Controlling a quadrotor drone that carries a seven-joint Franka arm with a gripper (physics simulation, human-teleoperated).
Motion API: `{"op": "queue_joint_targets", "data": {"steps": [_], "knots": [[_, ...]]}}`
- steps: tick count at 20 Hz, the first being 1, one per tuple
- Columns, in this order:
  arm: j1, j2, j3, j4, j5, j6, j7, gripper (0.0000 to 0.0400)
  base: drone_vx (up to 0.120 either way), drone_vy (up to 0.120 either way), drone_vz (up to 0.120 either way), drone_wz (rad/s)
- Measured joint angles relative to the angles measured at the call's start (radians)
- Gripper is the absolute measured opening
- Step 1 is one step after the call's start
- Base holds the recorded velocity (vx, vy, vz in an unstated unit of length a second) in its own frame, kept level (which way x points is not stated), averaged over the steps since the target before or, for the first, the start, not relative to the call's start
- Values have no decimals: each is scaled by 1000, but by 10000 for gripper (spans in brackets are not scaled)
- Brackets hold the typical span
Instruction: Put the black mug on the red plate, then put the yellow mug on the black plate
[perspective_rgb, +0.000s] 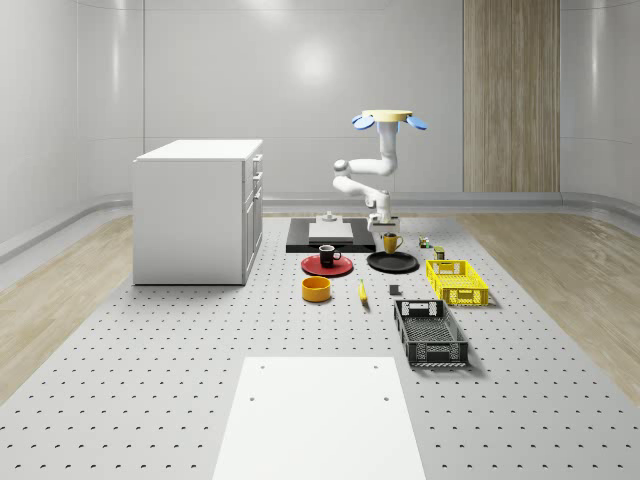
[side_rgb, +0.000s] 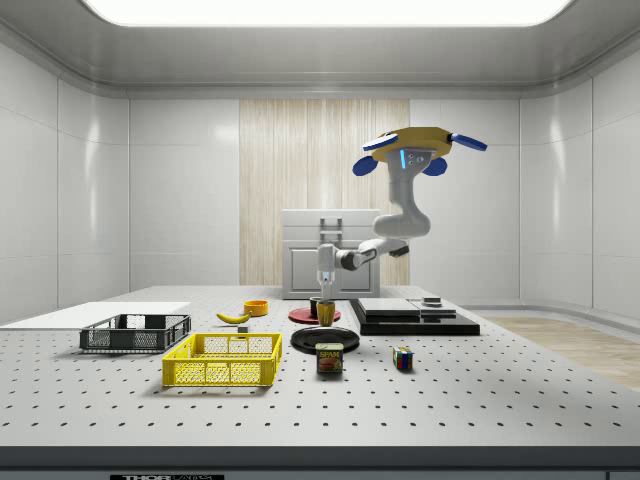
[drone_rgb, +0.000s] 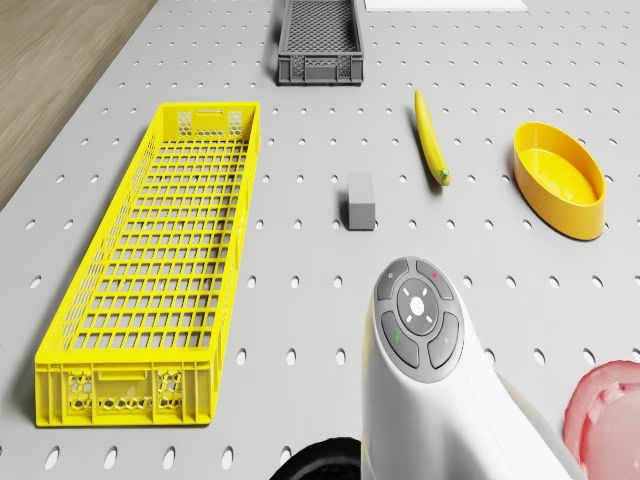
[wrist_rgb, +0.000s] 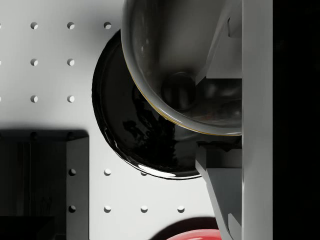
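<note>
We hover above the far middle of the perforated table (perspective_rgb: 150, 400), with the drone (perspective_rgb: 389, 119) up beyond the black plate's far side and the arm reaching down and back toward the plate. The first step looks finished: the black mug (perspective_rgb: 328, 255) stands upright on the red plate (perspective_rgb: 327, 266), handle toward the whole-scene view's right.

Now we are on the second step. The gripper (perspective_rgb: 382, 224) is clenched on the rim of the yellow mug (perspective_rgb: 390, 243), one finger inside the cup and one outside, as the wrist view shows with the mug (wrist_rgb: 185, 65) mouth right under the camera. The mug hangs upright over the black plate (wrist_rgb: 145, 140), about over its middle, its long axis vertical, mouth up, handle toward the whole-scene view's right. In the side view it (side_rgb: 326, 313) hangs clear above the plate (side_rgb: 324, 340); it does not touch yet.

Next, by our reckoning: lower until the base seats on the plate, let go, then lift the fingers straight out so the inner one does not drag the mug over.
</note>
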Motion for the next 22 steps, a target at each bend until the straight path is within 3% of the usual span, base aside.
{"op": "queue_joint_targets", "data": {"steps": [15,16,18,22], "knots": [[-39,50,-122,96,-116,63,-6,110,0,0,0,0],[-40,53,-127,101,-121,65,-6,174,0,0,0,0],[-41,58,-132,106,-127,67,-8,263,0,0,0,0],[-31,55,-117,91,-115,53,-9,350,0,0,0,0]]}}
